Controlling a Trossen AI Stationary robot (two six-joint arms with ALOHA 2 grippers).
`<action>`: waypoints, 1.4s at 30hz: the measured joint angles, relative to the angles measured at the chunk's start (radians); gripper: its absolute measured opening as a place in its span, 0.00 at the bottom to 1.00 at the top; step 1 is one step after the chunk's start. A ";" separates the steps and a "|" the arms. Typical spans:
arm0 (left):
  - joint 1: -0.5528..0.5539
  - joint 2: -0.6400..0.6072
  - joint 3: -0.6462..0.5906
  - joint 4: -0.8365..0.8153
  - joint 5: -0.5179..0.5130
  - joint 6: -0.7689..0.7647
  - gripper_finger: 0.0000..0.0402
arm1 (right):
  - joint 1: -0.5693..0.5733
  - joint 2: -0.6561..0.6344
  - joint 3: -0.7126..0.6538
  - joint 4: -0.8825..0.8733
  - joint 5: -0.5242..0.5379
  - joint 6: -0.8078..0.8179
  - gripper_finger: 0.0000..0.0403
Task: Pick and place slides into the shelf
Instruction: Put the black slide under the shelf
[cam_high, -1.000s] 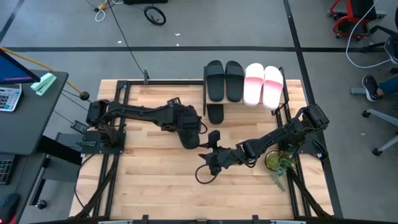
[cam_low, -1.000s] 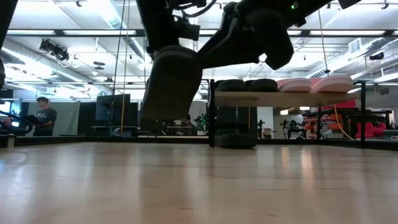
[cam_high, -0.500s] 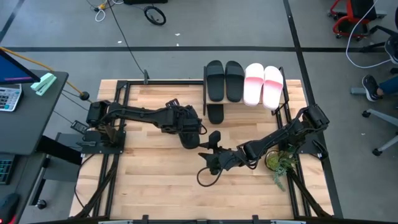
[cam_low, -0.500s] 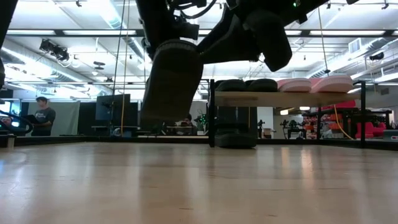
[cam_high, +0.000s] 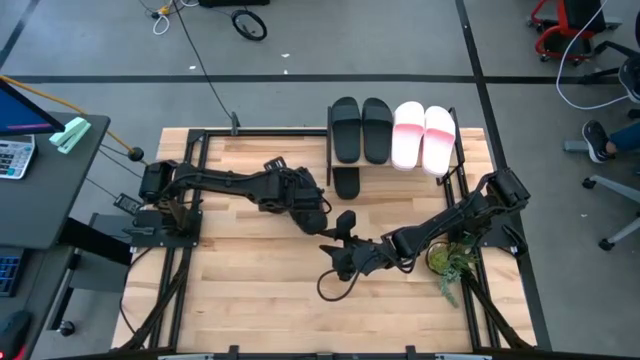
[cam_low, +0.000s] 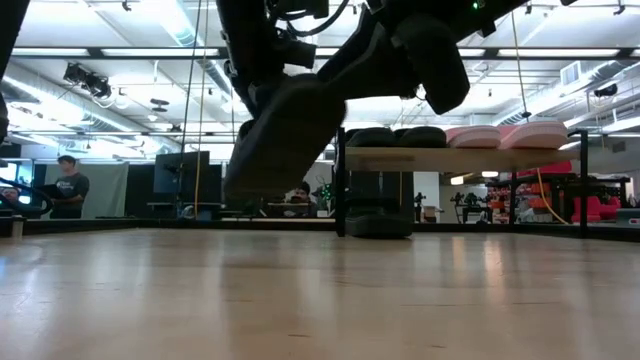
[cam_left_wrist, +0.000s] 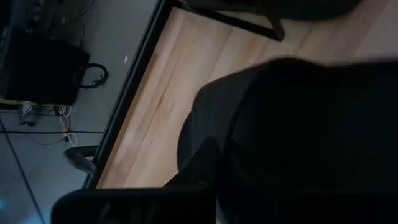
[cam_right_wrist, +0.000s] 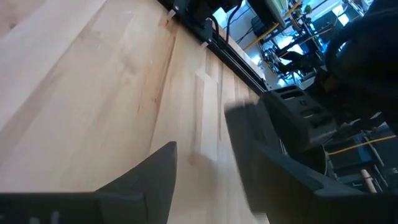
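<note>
Above the bench (cam_high: 240, 270), clear of its surface, a black slide (cam_low: 285, 135) hangs tilted, pinched by the left fingers (cam_high: 312, 208). Just beyond stands the shelf (cam_low: 460, 158): two black and two pink slides (cam_high: 424, 136) on top, one black slide below. Right fingers (cam_high: 335, 257) spread, holding nothing, near bench centre.

A grey floor (cam_high: 100, 50) crossed by dark lines is seen around the wooden table (cam_high: 250, 270). A dark desk (cam_high: 40, 190) stands at one side, red office chairs (cam_high: 560, 25) in a corner. Ceiling strip lights (cam_low: 110, 55) are lit.
</note>
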 joint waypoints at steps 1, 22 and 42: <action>0.001 0.000 0.000 -0.005 -0.001 -0.001 0.04 | 0.003 0.000 0.000 0.000 0.000 0.000 0.52; -0.008 0.000 -0.101 0.140 0.042 0.009 0.04 | -0.017 0.000 0.000 0.000 0.031 -0.037 0.51; -0.056 -0.001 -0.072 0.270 0.117 0.136 0.06 | -0.023 0.000 0.000 -0.042 0.022 -0.007 0.39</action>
